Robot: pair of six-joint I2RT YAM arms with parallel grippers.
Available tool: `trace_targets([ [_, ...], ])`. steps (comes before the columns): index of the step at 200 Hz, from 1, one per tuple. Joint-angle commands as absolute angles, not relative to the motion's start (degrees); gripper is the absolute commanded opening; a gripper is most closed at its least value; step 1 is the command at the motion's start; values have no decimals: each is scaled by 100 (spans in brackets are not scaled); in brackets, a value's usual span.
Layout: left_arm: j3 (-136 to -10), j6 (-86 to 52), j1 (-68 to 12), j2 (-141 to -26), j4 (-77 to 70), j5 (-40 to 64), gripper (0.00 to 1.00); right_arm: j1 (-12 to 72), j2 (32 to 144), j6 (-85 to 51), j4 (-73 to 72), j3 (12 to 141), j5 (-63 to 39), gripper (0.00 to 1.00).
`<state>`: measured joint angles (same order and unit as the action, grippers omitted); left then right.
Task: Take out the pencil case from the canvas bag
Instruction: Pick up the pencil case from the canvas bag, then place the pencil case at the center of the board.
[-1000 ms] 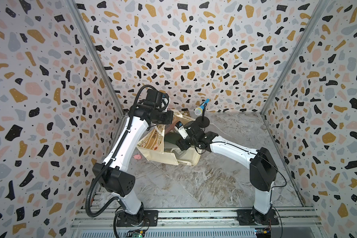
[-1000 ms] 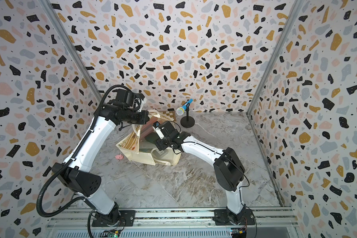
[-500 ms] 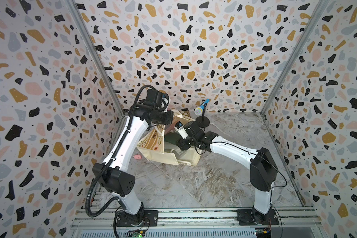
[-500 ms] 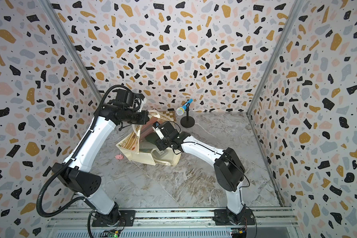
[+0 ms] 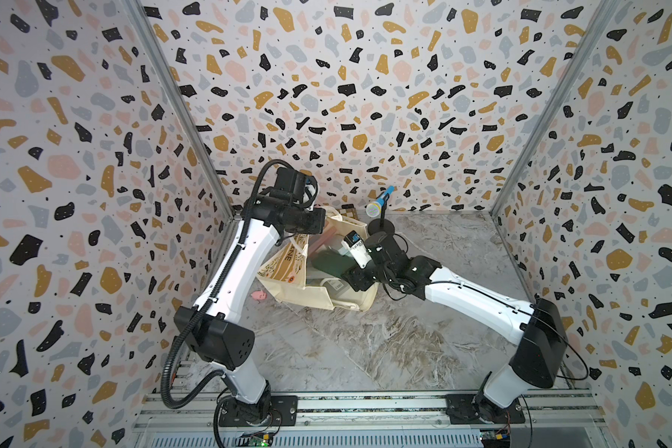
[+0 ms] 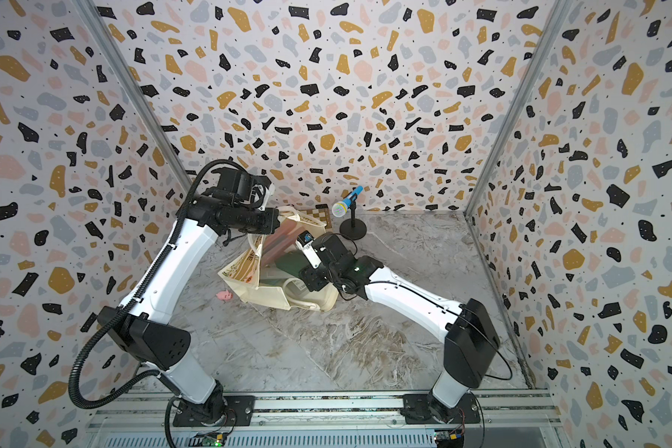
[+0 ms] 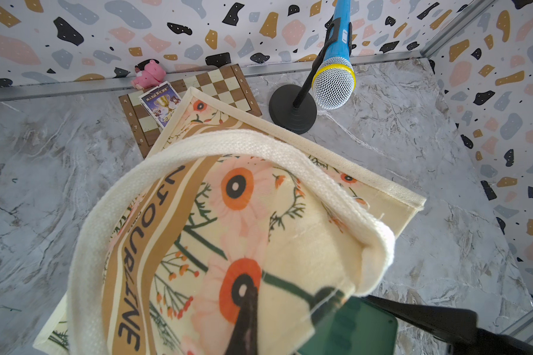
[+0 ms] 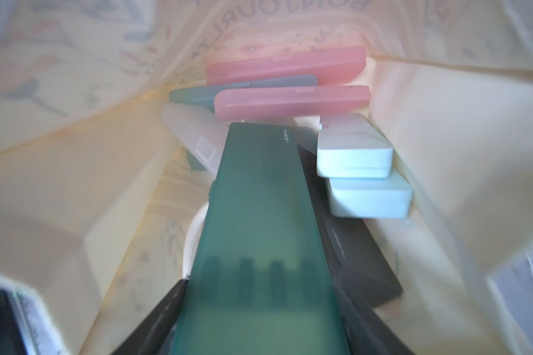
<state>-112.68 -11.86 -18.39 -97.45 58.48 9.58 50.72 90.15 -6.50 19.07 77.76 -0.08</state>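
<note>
The cream canvas bag lies on its side with its mouth toward my right arm, floral face and tan lettered band up. My left gripper is open around the bag's upper rim, with the white handle looping in front. My right gripper reaches into the bag, its fingers closed on both sides of a long translucent green pencil case. That case also shows in both top views. Deeper inside lie pink cases, white ones and a dark grey one.
A blue microphone on a black stand is just behind the bag. A chessboard with a card box and a pink toy lies against the back wall. Another small pink toy sits left of the bag.
</note>
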Motion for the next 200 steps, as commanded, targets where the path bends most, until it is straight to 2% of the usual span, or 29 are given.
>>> trace_targets([
  [1,-11574,-1340,-1776,-9837,6085,792,0,5093,8424,-801,1702,7426,129,59],
  [92,-11662,-1974,-1802,-10029,6076,544,0,5098,6099,-1169,1354,5538,330,59],
  [149,-11441,-2039,-1837,-9949,6000,303,0,5098,4689,-1827,1536,4780,1489,59],
  [200,-11555,-1943,-1838,-10026,6147,135,0,5097,4232,-2394,1953,4746,2915,59],
])
